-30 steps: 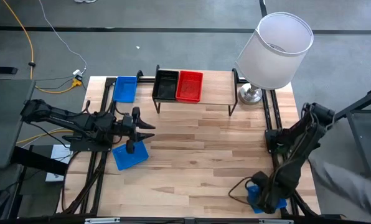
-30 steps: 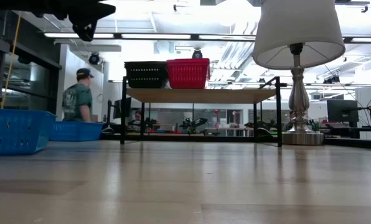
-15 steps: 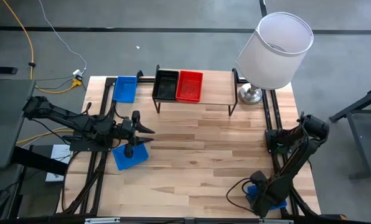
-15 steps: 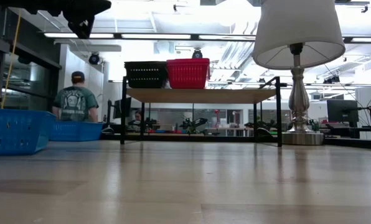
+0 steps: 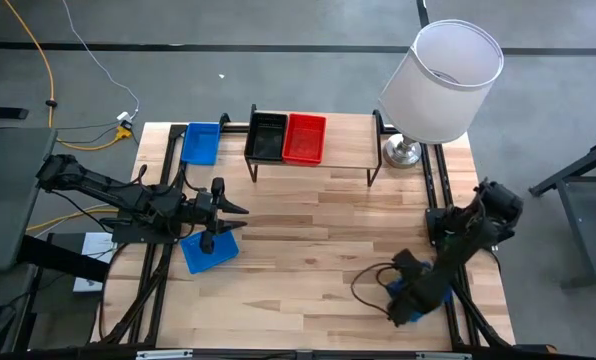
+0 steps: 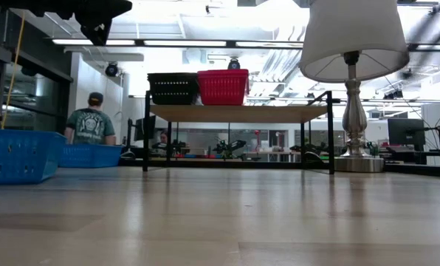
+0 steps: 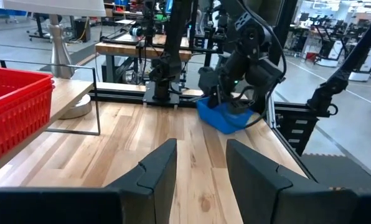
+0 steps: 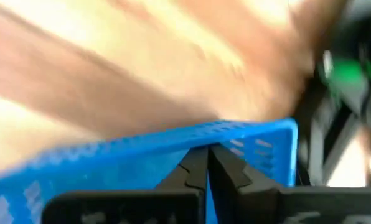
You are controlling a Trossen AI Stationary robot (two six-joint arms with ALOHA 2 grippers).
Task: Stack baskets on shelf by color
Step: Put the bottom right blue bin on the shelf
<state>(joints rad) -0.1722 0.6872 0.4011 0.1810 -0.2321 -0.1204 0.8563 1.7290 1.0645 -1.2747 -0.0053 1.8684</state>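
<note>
High view: right hand [image 5: 410, 300], clamped on a blue basket [image 5: 406, 304], has shifted it leftward.

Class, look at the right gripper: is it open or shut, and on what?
Shut. In the right wrist view the right gripper has its fingers pressed together over the wall of a blue basket near the table's front right corner.

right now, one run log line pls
left gripper: open, over table | right gripper: shut on blue basket | shelf: black, red baskets
</note>
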